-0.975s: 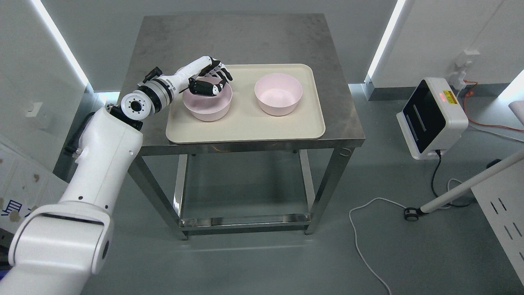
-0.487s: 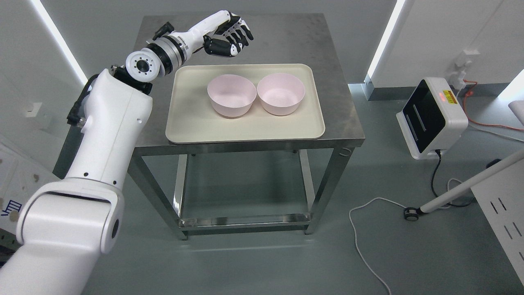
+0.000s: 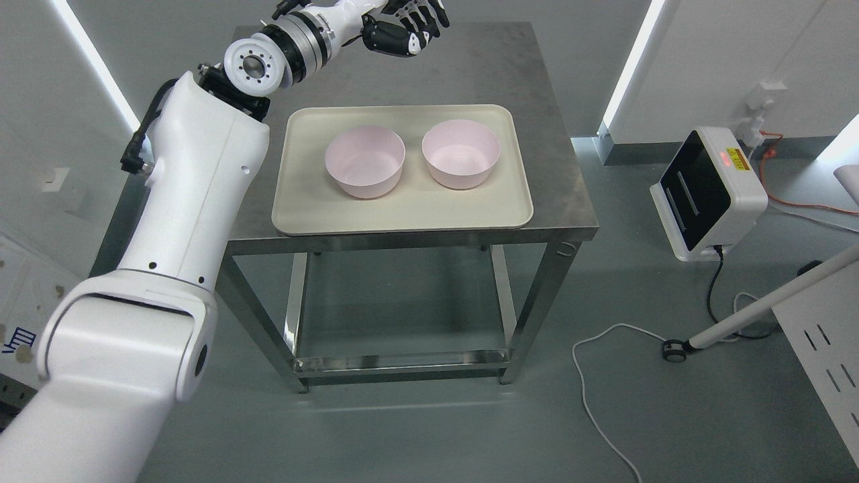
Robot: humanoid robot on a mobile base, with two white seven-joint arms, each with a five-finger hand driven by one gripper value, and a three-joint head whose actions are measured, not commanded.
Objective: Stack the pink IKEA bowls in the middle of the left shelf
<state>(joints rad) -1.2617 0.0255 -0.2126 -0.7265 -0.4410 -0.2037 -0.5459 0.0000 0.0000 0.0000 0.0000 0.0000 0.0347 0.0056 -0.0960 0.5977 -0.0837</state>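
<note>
Two pink bowls stand upright side by side on a cream tray on a steel table. The left bowl and the right bowl sit a small gap apart. My left hand is raised high above the table's far edge, well clear of both bowls. Its fingers are loosely curled and hold nothing. The right arm does not show.
The steel table has open legs and a low frame. A white and black device with cables stands on the floor at the right. A white pole and a white panel lie at the lower right.
My left hand let go of the left bowl and rose up and back over the table's far edge. The left bowl shifted right, then settled a little left again.
</note>
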